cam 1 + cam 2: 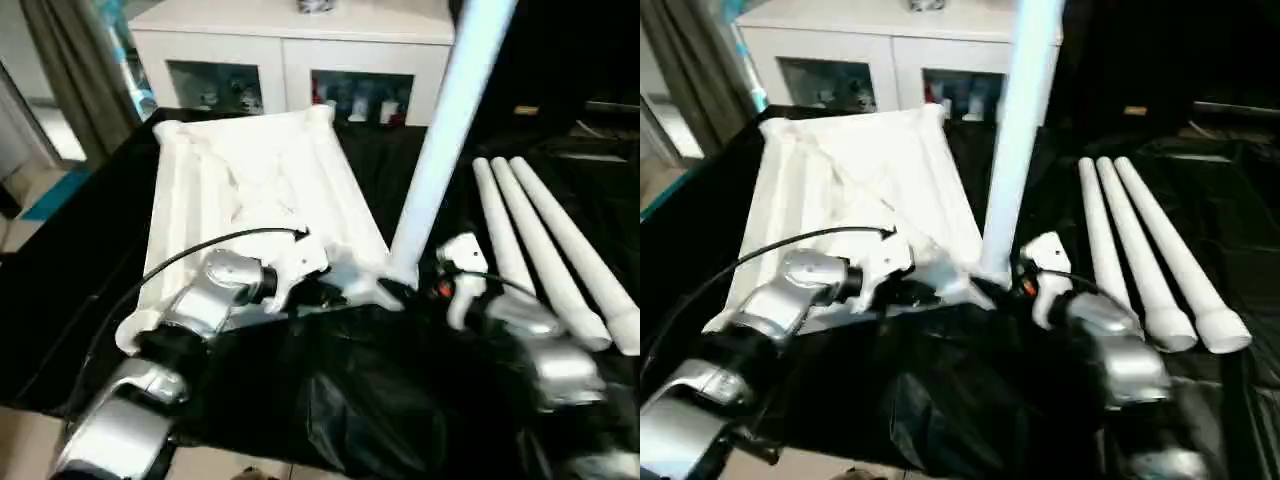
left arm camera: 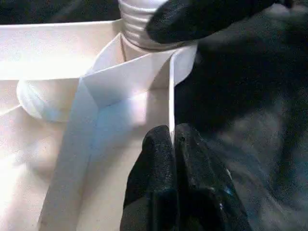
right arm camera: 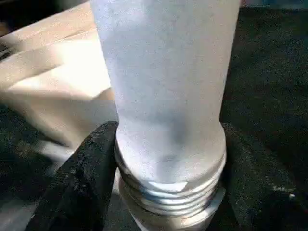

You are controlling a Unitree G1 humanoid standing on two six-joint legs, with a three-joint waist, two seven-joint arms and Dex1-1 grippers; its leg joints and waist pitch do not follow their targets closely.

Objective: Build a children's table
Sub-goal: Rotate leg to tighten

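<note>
The white tabletop (image 1: 255,190) lies upside down, ribbed underside up, on the black-covered counter (image 1: 60,290), toward its left side and far edge, in front of a white cabinet (image 1: 290,50) with glass doors. My left fingers (image 2: 173,159) are pressed together on the thin upright rim of the tabletop at its near right corner, one black pad on each face of the rim. At that same corner one white leg (image 1: 445,130) stands upright, leaning slightly, its threaded end (image 3: 168,192) at the corner socket. My right fingers (image 3: 84,178) sit on either side of this leg just above the threads, closed against its round wall. Three more legs (image 1: 545,250) lie side by side on the counter's right part, touching one another, their wide ends toward the near edge and their narrow ends toward the far edge, well apart from the tabletop.
</note>
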